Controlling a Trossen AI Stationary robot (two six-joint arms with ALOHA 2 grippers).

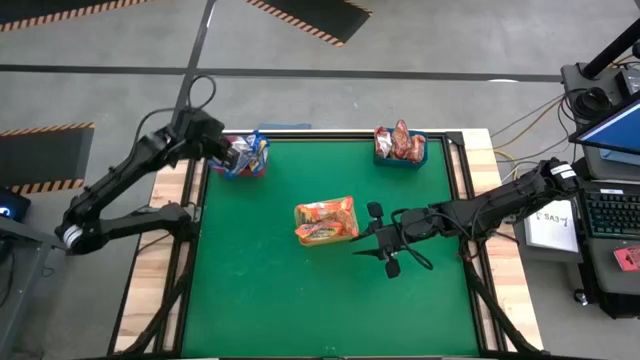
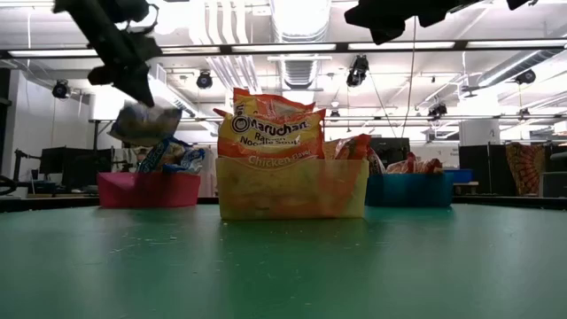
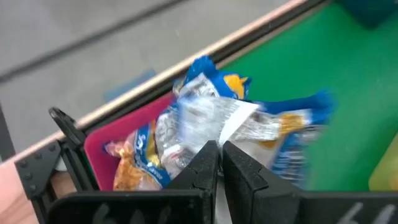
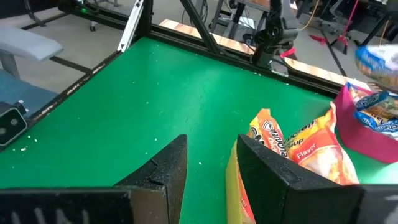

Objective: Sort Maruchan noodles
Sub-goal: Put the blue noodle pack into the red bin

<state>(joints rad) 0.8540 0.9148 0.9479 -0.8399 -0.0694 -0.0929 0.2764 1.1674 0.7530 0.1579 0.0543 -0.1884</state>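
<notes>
My left gripper (image 1: 238, 155) hovers over the red bin (image 2: 146, 189) at the table's far left, shut on a blue-and-silver noodle packet (image 2: 144, 122). More blue-and-silver packets (image 3: 140, 165) lie in that bin. My right gripper (image 1: 373, 240) is open, just right of the yellowish bin (image 1: 325, 222) at mid-table, and touches nothing. Orange Maruchan packets (image 2: 270, 133) stand in the yellowish bin. Red packets (image 1: 398, 143) fill the blue bin (image 2: 407, 190) at the far right. My left gripper pinches the blue-and-silver packet between its two fingers (image 3: 205, 163), at a crinkled edge (image 3: 214, 134) of the wrapper. The fingers slant down from above. The packet hangs below them, lifted clear above the red bin.
Bare green mat (image 1: 300, 300) stretches over the near half of the table. The three bins stand in the far half. Black frame rails (image 1: 460, 200) edge the mat, with wooden strips outside. A desk with a keyboard and cables (image 1: 605, 210) stands to the right of the table.
</notes>
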